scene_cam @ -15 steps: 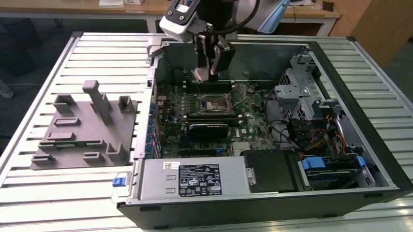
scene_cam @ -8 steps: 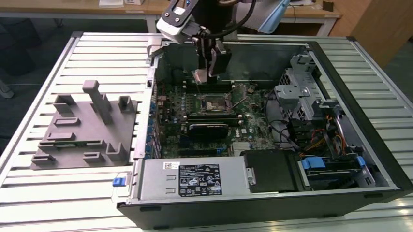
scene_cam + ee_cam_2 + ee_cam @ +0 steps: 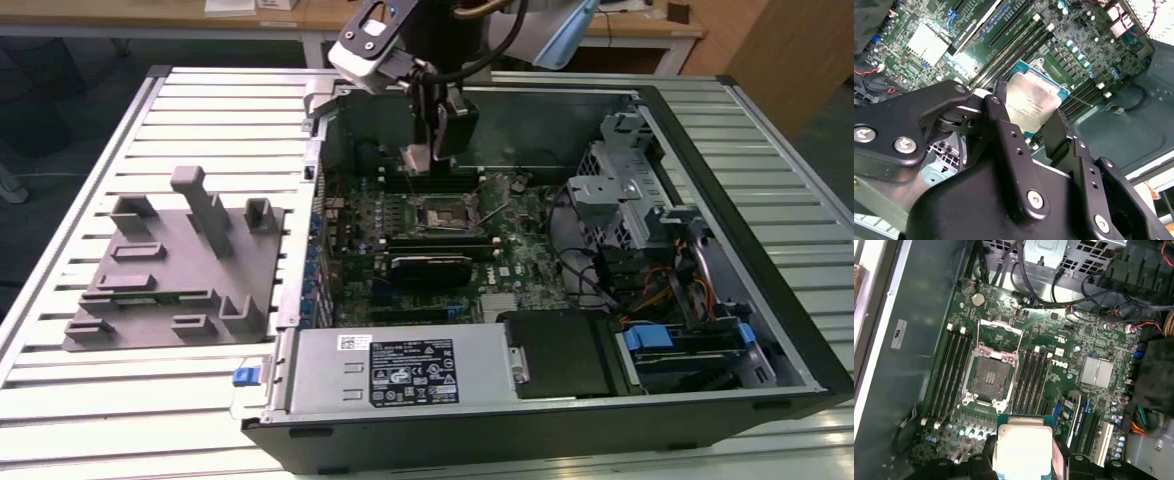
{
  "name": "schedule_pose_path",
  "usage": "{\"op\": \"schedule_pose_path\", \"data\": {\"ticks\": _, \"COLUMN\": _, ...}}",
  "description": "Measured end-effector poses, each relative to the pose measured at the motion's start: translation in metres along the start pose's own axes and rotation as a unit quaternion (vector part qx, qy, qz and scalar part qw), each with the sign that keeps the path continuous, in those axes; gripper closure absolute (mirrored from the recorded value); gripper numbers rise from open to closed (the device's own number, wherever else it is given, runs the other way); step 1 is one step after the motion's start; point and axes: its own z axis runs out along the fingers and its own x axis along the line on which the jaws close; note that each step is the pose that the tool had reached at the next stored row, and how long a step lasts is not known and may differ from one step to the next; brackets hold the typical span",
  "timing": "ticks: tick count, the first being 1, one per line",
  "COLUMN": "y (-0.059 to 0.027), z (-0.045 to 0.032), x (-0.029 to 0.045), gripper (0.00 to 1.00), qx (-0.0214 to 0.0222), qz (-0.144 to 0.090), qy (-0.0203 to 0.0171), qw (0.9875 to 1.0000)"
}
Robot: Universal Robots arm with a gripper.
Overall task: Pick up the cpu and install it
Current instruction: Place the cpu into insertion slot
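My gripper (image 3: 430, 150) hangs over the far part of the open computer case, shut on the cpu (image 3: 416, 157). In both wrist views the cpu (image 3: 1031, 102) (image 3: 1021, 447) is a pale silvery square with a thin dark rim, held by its edges between the black fingers (image 3: 1004, 132). On the green motherboard (image 3: 1074, 340) the socket (image 3: 990, 376) (image 3: 437, 212) lies uncovered with its metal frame lifted. The cpu is above the board and off to one side of the socket, not touching it.
Memory slots (image 3: 949, 370) flank the socket, and a silver heatsink (image 3: 1096, 372) sits further along the board. The case walls (image 3: 747, 200), drive cage (image 3: 614, 190), cables and power supply (image 3: 400, 370) ring the board. A grey fixture block (image 3: 174, 265) stands on the slatted table at the exterior view's left.
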Motion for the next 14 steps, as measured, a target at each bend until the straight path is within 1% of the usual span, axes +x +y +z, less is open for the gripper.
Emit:
{"op": "schedule_pose_path", "data": {"ticks": 3, "y": 0.0005, "z": 0.0031, "x": 0.0002, "gripper": 0.47, "qx": 0.0003, "qz": 0.017, "qy": -0.0003, "qw": 0.9998}}
{"op": "schedule_pose_path", "data": {"ticks": 5, "y": 0.0006, "z": 0.0052, "x": 0.0002, "gripper": 0.47, "qx": 0.0005, "qz": 0.031, "qy": -0.0006, "qw": 0.9995}}
{"op": "schedule_pose_path", "data": {"ticks": 7, "y": 0.0007, "z": 0.0074, "x": 0.0004, "gripper": 0.47, "qx": 0.0009, "qz": 0.043, "qy": -0.0017, "qw": 0.9991}}
{"op": "schedule_pose_path", "data": {"ticks": 10, "y": 0.0038, "z": 0.0099, "x": 0.0025, "gripper": 0.47, "qx": 0.0011, "qz": 0.048, "qy": -0.0023, "qw": 0.9989}}
{"op": "schedule_pose_path", "data": {"ticks": 14, "y": 0.0124, "z": 0.0140, "x": 0.0076, "gripper": 0.47, "qx": 0.0011, "qz": 0.048, "qy": -0.0023, "qw": 0.9988}}
